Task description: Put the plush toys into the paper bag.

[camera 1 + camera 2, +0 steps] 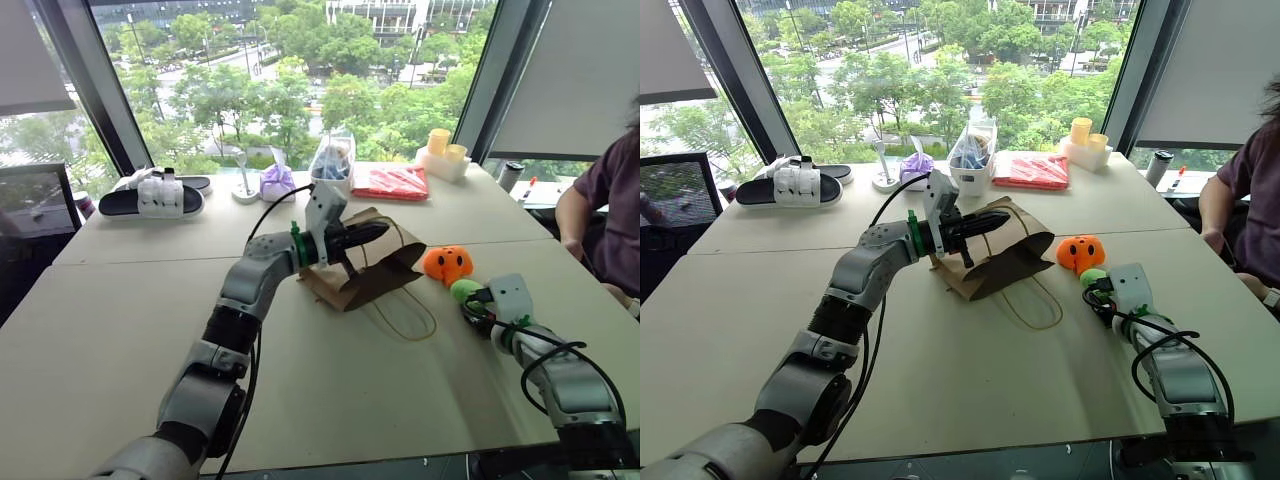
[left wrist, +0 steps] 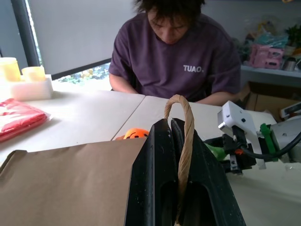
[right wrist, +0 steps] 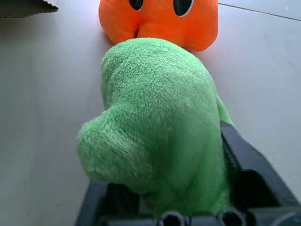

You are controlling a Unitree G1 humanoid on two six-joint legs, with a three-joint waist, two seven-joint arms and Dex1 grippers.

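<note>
- My left gripper (image 2: 175, 155) is clamping a beige twisted-cord handle (image 2: 184, 127) of the brown kraft paper bag (image 1: 368, 262), lying mid-table.
- My right gripper (image 3: 174, 197) is closing its fingers around the light green plush blob (image 3: 160, 127) near the table's right edge, touching the rounded orange plush toy (image 1: 447, 264).
- The squashy blob could slip free; the shallow bag mouth might catch it.

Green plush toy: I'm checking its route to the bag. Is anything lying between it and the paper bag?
Only bare table lies between the green plush toy, in the right pincer, and the paper bag, whose handle the left pincer grips.
</note>
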